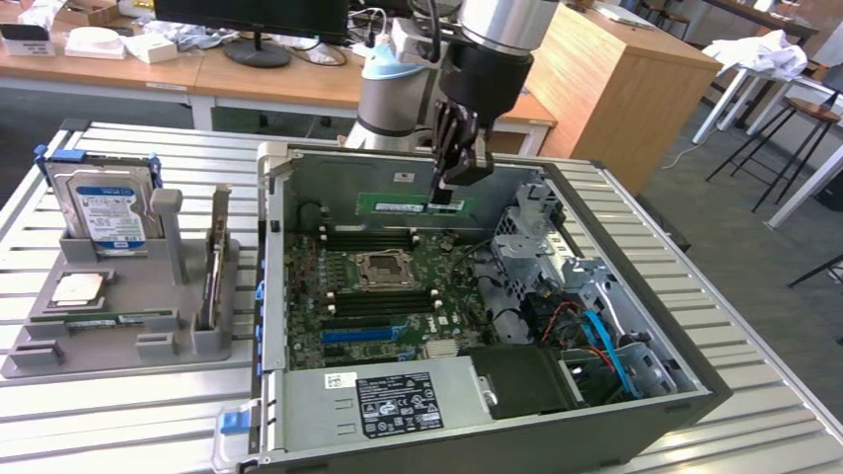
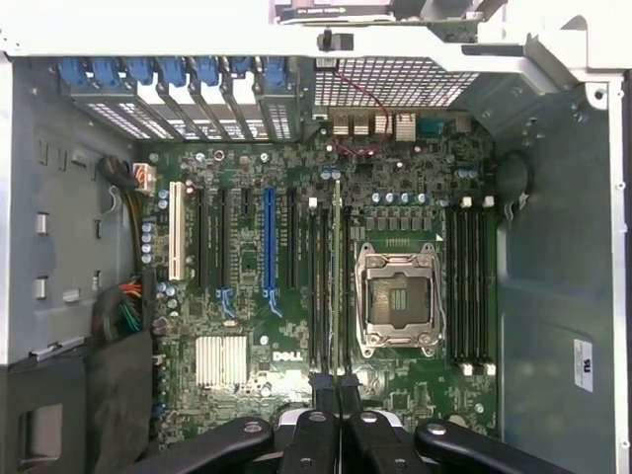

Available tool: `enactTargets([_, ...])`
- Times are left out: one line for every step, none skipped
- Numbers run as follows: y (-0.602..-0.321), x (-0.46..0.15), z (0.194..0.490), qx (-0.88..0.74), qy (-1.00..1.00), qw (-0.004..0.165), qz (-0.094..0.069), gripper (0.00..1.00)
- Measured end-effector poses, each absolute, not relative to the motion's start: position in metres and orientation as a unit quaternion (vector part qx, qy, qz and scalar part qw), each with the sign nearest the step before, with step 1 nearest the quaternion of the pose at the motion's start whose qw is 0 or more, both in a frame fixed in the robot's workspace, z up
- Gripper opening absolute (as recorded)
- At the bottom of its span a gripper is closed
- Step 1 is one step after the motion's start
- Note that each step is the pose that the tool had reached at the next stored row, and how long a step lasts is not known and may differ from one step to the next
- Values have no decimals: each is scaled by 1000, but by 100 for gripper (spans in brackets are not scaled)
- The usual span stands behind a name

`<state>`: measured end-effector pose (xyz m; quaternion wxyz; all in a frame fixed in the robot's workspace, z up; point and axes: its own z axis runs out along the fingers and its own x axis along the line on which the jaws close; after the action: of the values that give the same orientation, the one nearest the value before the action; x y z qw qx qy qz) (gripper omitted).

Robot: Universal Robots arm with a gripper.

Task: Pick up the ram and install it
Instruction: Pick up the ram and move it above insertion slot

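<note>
The ram [image 1: 395,204], a long green stick, hangs level inside the open computer case, above the far edge of the motherboard [image 1: 375,296]. My gripper [image 1: 448,200] is shut on the end of the ram towards the exterior view's right. In the wrist view the ram [image 2: 337,276] appears edge-on as a thin line running out from my gripper [image 2: 334,387]. It lies over the dark memory slots [image 2: 320,286] beside the processor socket [image 2: 398,296]. More memory slots [image 2: 472,286] sit on the socket's other side.
The case wall [image 1: 678,346] and drive cage [image 1: 540,222] rise at the exterior view's right, and the power supply [image 1: 382,400] lies at the front. A grey holder [image 1: 132,341] on the exterior view's left carries a blue-labelled hard drive [image 1: 109,212] and a silver processor chip [image 1: 77,288].
</note>
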<state>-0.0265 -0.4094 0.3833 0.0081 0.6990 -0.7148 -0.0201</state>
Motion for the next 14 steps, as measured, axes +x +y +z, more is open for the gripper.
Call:
enactTargets([-409,-26,382,699,-715,8,-20,11])
enactTargets([-409,-27,380,699,-715,8,-20,11])
enactTargets([-409,-27,378,699,-715,8,-20,11])
enactTargets([-409,-27,377,699,-715,8,-20,11])
enactTargets([-409,-27,376,699,-715,8,-20,11])
enactTargets([-409,-27,375,699,-715,8,-20,11])
enactTargets([-409,-27,373,699,-715,8,-20,11])
enactTargets([-409,-27,372,699,-715,8,-20,11])
enactTargets([-409,-27,370,699,-715,8,-20,11])
enactTargets([-409,-27,369,699,-715,8,-20,11])
enactTargets([-409,-27,367,699,-715,8,-20,11])
enactTargets([-409,-27,366,699,-715,8,-20,11])
enactTargets([-409,-28,365,699,-715,8,-20,11])
enactTargets([-409,-28,363,699,-715,8,-20,11])
